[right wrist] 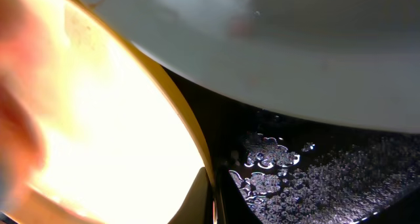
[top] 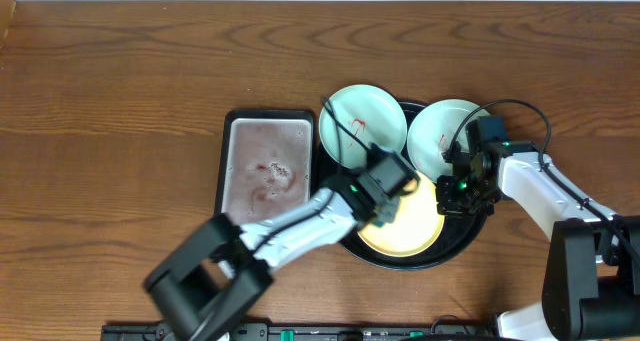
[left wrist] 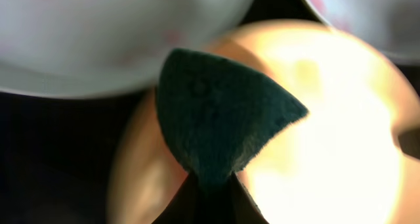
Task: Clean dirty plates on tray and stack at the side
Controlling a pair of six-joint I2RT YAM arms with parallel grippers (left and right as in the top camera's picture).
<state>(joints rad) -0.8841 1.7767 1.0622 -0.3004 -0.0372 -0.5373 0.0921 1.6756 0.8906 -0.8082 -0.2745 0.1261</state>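
Round black tray [top: 463, 238] on the worktop [top: 120, 101], carrying all three plates: two mint-white plates [top: 358, 116] [top: 445, 131] on its far side and the yellow plate [top: 415, 233] nearest the arms. The left gripper [left wrist: 210, 184] pinches a dark green sponge [left wrist: 220, 112] over the yellow plate — the right gripper [right wrist: 210, 201] is closed on that plate's rim. Beads of water droplets [right wrist: 275, 161] lie on the tray; a rectangular tray [top: 268, 161] sits just beside it.
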